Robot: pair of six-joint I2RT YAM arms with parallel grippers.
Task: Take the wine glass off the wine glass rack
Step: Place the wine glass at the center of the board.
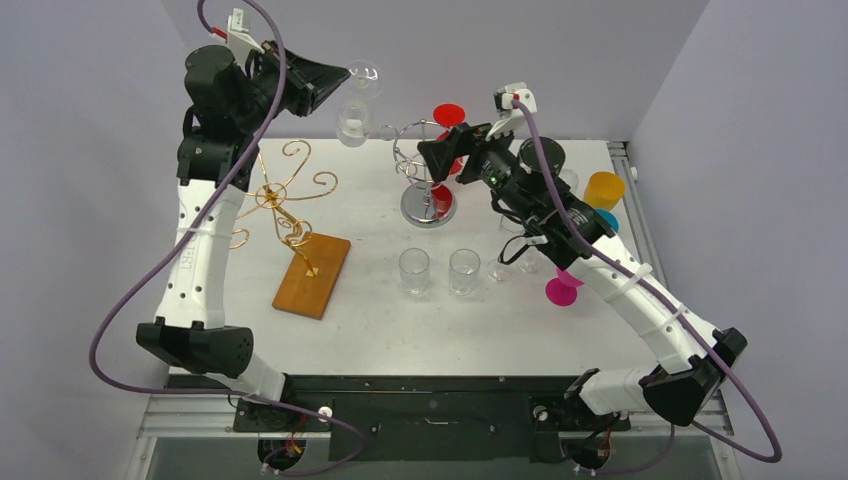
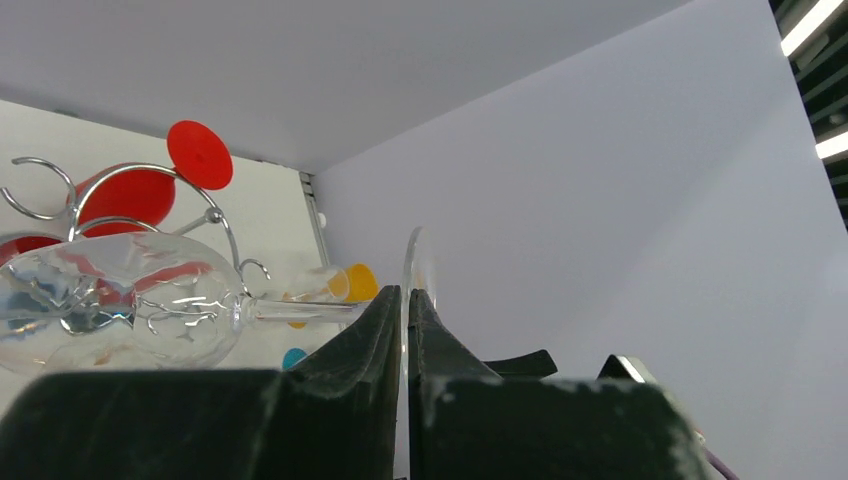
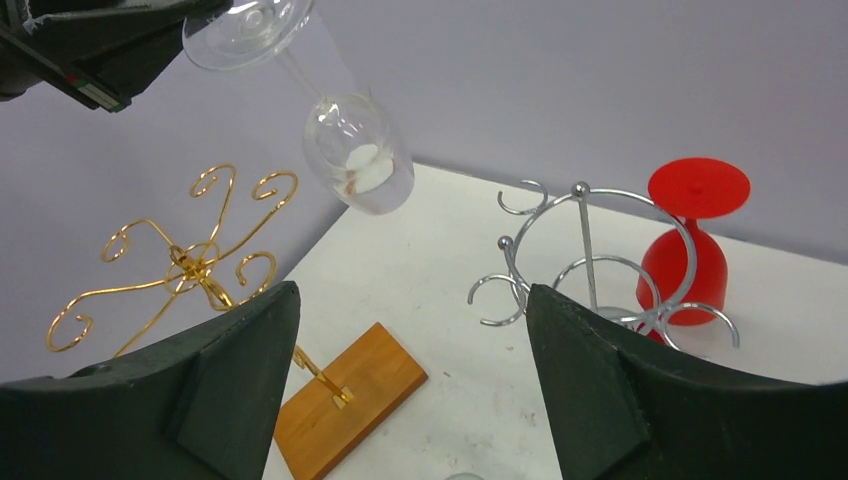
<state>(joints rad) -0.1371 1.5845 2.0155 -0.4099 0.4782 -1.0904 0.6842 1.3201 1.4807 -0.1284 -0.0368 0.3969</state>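
My left gripper (image 1: 340,76) (image 2: 405,300) is shut on the foot of a clear wine glass (image 1: 354,120) (image 2: 120,305) (image 3: 358,155). The glass is held in the air near the back wall, its bowl tilted downward, up and to the left of the silver wine glass rack (image 1: 425,175) (image 2: 215,215) (image 3: 585,250) and apart from it. A red wine glass (image 1: 449,115) (image 2: 135,190) (image 3: 690,260) hangs upside down on that rack. My right gripper (image 1: 432,155) (image 3: 410,300) stands open beside the rack's top, with nothing between its fingers.
A gold wire rack (image 1: 285,195) (image 3: 195,265) on a wooden base (image 1: 313,275) (image 3: 350,390) stands at the left. Two clear tumblers (image 1: 414,270) stand at mid table. A pink glass (image 1: 563,290) and an orange cup (image 1: 604,188) are under and beside the right arm.
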